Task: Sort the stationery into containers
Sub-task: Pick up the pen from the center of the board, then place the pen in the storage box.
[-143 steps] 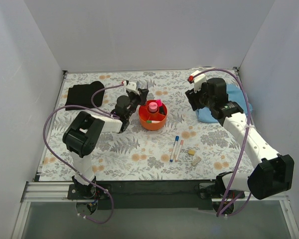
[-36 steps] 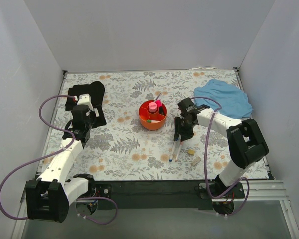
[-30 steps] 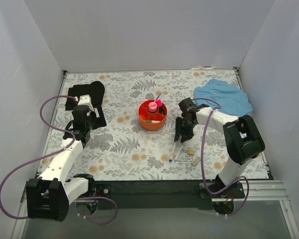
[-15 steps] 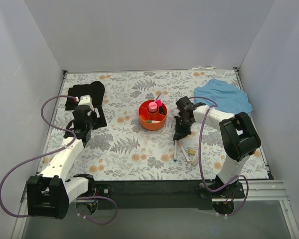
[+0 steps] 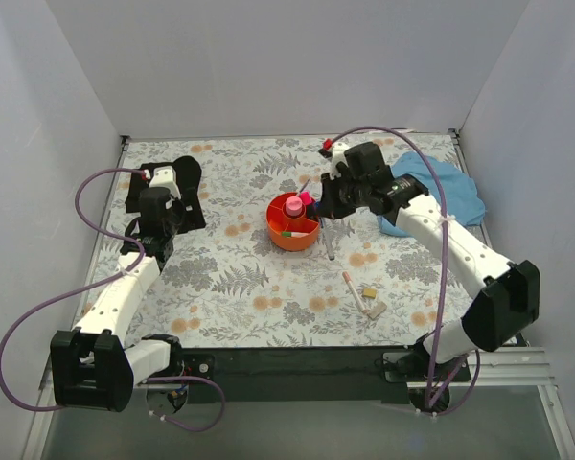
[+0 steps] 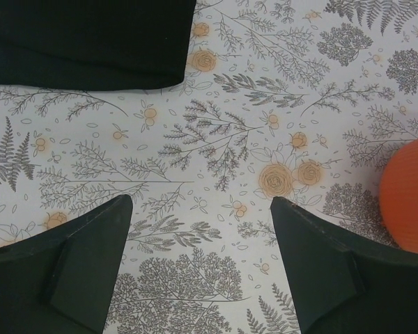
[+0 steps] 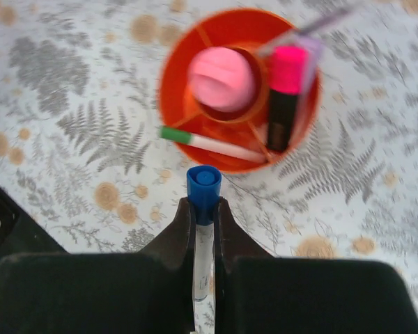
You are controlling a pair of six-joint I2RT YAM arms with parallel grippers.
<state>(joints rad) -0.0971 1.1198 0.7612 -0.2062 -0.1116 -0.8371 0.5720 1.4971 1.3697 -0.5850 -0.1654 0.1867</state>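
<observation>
Right hand (image 7: 203, 219) lifted blue pen (image 7: 203, 184) off desk (image 7: 56, 160), now pinching it just below tray (image 7: 168, 90), centre frame. Left hand (image 6: 198, 209) spread, idle. Risk: pen catches rim, tips out.

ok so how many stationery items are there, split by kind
thin pens: 3 (blue-capped pen, green-capped pen, orange-capped pen)
thick markers: 2 (pink highlighter, lilac marker)
beige block erasers: 2
round pink bottle: 1
total: 8

Right pincer (image 5: 325, 215) holds pen (image 5: 329, 244) beside orange tray (image 5: 289, 242).
</observation>
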